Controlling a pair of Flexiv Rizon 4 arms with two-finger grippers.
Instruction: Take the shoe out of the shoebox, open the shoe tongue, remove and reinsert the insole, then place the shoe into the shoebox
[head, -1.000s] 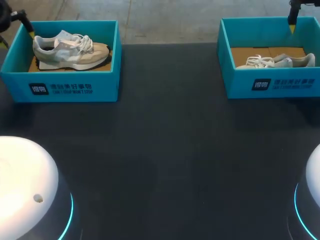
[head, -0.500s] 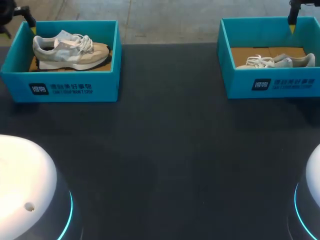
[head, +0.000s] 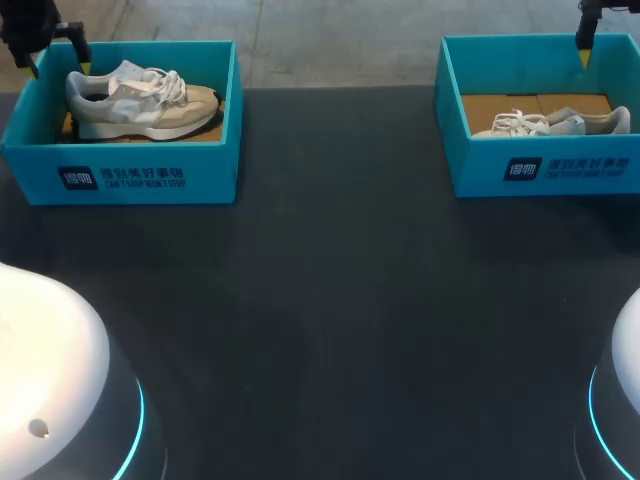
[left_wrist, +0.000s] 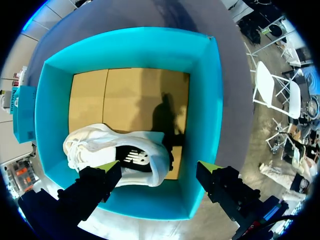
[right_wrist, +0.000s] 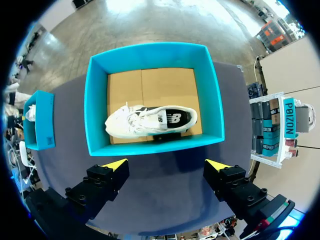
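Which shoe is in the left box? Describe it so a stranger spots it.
On the dark table stand two teal boxes; take the left shoebox. Its shoe has a tan toe, whereas the other shoe in the right shoebox is pale grey.

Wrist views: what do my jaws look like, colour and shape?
Both pairs of jaws match: chunky black fingers, blocky, each ending in a bright yellow wedge tip. In the right wrist view the fingers show small screw holes. In the head view the left arm and right arm look dark, with white domed bases ringed in cyan light.
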